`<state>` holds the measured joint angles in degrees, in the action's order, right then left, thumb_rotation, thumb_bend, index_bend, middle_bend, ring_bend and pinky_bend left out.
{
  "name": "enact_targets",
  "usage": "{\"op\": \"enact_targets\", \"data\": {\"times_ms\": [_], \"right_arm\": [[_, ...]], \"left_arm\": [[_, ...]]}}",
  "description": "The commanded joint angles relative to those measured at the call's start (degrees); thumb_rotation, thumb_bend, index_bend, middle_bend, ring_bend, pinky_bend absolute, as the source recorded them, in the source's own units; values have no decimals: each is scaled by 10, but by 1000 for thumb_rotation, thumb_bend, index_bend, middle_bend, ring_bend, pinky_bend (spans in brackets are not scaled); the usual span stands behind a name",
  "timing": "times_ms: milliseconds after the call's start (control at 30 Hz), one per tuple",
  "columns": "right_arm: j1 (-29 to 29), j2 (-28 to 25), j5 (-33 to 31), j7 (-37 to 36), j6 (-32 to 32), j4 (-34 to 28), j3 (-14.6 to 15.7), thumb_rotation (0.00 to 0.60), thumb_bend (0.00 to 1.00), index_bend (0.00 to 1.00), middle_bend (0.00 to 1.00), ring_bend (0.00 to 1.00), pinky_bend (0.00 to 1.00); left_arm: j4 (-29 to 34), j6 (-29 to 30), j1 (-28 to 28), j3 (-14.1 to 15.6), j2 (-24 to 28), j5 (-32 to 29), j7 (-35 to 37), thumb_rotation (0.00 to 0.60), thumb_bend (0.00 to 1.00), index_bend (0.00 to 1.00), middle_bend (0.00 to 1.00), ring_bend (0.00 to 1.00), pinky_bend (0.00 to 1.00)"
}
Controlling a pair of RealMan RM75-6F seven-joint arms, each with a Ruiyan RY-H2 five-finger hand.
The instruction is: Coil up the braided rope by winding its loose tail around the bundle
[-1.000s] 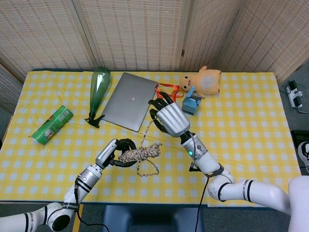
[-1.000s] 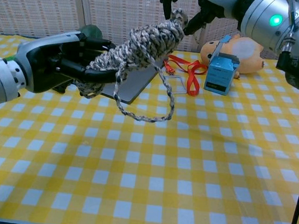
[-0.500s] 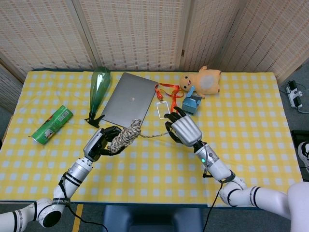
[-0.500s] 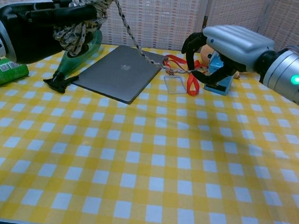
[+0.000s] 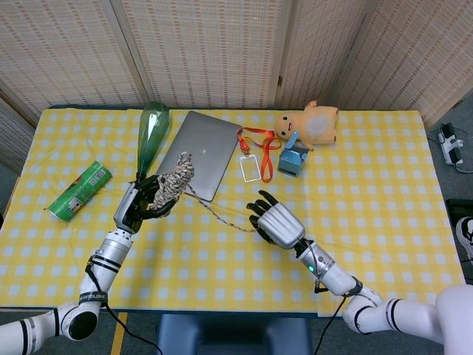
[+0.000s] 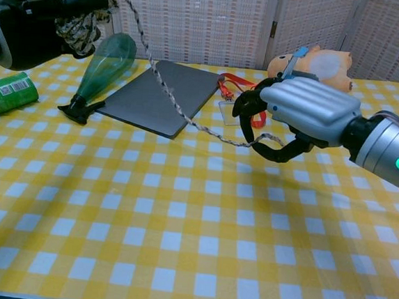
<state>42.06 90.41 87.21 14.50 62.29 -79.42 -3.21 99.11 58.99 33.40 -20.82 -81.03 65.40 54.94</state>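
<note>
- Our left hand (image 5: 137,205) grips the grey-and-cream braided rope bundle (image 5: 172,184), raised over the yellow checked tablecloth (image 5: 369,185).
- Our right hand (image 6: 297,116) curls its fingers around the rope's loose tail (image 6: 164,85).

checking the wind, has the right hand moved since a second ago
Yes. The right hand has come down toward the robot, away from the laptop, with the rope tail trailing to it.

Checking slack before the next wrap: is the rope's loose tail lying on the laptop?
No: the loose tail hangs in the air, stretched from the bundle in the left hand to the right hand.
</note>
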Motion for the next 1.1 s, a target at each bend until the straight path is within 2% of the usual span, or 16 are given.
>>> {"op": "enact_targets", "data": {"times_ms": [33, 267, 400, 500, 667, 800, 967, 1100], "right_arm": [[-4, 0, 8, 21, -3, -12, 9, 600, 515, 682, 289, 258, 122], [-5, -13, 33, 80, -3, -68, 22, 600, 515, 682, 297, 262, 122], [-7, -32, 52, 114, 5, -112, 25, 600, 515, 682, 307, 274, 122], [-3, -50, 69, 140, 15, -150, 14, 600, 515, 682, 315, 284, 122], [16, -78, 74, 184, 17, -216, -33, 600, 515, 682, 320, 290, 122], [36, -88, 39, 222, 1, -256, -82, 600, 515, 683, 316, 289, 122], [70, -79, -21, 262, -31, -272, -130, 600, 515, 682, 298, 273, 122], [93, -61, -57, 287, -42, -269, -152, 600, 515, 682, 293, 273, 122]], "left_arm": [[-4, 12, -3, -18, -14, -40, -29, 600, 715, 852, 764, 685, 794], [-31, 84, -1, -34, -56, -96, -161, 600, 722, 850, 764, 682, 794], [-64, 132, 4, -26, -81, -98, -261, 600, 723, 849, 764, 680, 794], [-91, 161, 8, -15, -98, -89, -332, 600, 725, 848, 764, 680, 794], [-138, 196, 12, 11, -128, -54, -423, 600, 725, 848, 764, 678, 794], [-147, 201, 8, 23, -143, -35, -441, 600, 725, 848, 763, 677, 794], [-146, 202, 2, 47, -152, -3, -469, 600, 726, 848, 764, 675, 794], [-144, 203, -4, 61, -159, 19, -482, 600, 726, 848, 764, 674, 794]]}}
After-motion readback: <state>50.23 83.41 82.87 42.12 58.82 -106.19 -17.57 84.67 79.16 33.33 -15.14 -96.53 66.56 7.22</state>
